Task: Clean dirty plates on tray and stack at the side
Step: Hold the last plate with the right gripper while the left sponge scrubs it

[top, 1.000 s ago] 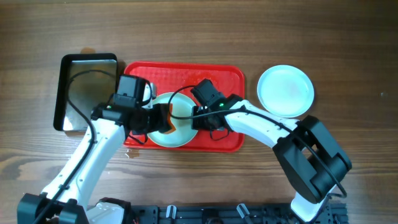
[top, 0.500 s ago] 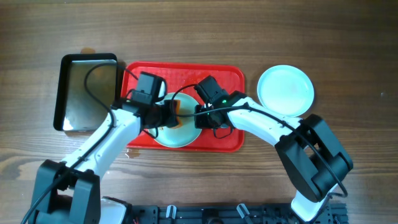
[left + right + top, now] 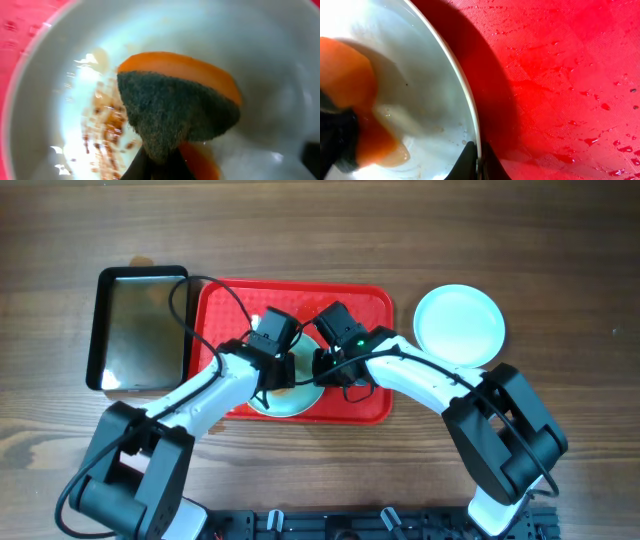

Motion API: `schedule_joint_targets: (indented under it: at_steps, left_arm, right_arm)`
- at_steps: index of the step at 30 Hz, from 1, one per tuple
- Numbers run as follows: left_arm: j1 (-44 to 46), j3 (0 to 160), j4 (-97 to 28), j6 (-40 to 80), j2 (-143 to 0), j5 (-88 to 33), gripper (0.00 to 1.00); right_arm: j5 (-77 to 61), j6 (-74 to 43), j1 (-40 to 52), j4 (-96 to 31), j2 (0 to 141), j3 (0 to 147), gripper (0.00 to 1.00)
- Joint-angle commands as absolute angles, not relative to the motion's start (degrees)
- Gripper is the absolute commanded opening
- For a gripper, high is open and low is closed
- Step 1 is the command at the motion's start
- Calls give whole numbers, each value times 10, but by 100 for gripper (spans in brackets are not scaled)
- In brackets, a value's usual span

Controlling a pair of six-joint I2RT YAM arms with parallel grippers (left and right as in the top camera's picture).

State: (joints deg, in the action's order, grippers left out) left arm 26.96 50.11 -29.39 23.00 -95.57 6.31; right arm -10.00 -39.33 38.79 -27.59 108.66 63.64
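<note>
A pale plate (image 3: 290,402) lies on the red tray (image 3: 350,305), mostly hidden under both grippers. My left gripper (image 3: 284,372) is shut on an orange sponge with a dark scouring face (image 3: 175,115) and presses it onto the plate's inside (image 3: 45,100), beside brown smears (image 3: 107,125). My right gripper (image 3: 320,370) is shut on the plate's right rim (image 3: 470,110), one finger inside and one outside. The sponge also shows in the right wrist view (image 3: 350,85). A second clean-looking plate (image 3: 459,326) lies on the table right of the tray. A third plate does not show.
A dark metal tray (image 3: 140,328) sits left of the red tray, touching it. Water drops speckle the red tray (image 3: 560,75). The arms' cables loop over the tray's far half. The wooden table (image 3: 320,230) runs behind.
My left gripper has moved right across the plate with the sponge, close to the right gripper. The right gripper has stayed on the rim.
</note>
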Motion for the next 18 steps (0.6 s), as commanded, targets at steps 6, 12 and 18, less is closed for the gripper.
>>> schedule_joint_targets:
  at_steps: [6,12,18]
  left_arm:
    - [265,501,-321,237,-1013,351,4]
    - [265,583,-408,350,-927,277,4]
    - [265,587,-391,350,-872,13,4]
  right_arm:
    - [-72,-381,385,-293,1112,622,4]
    - [-72,-391,385,-292,1112,622,4]
    - [-75,-392,385,-292,1112,622,4]
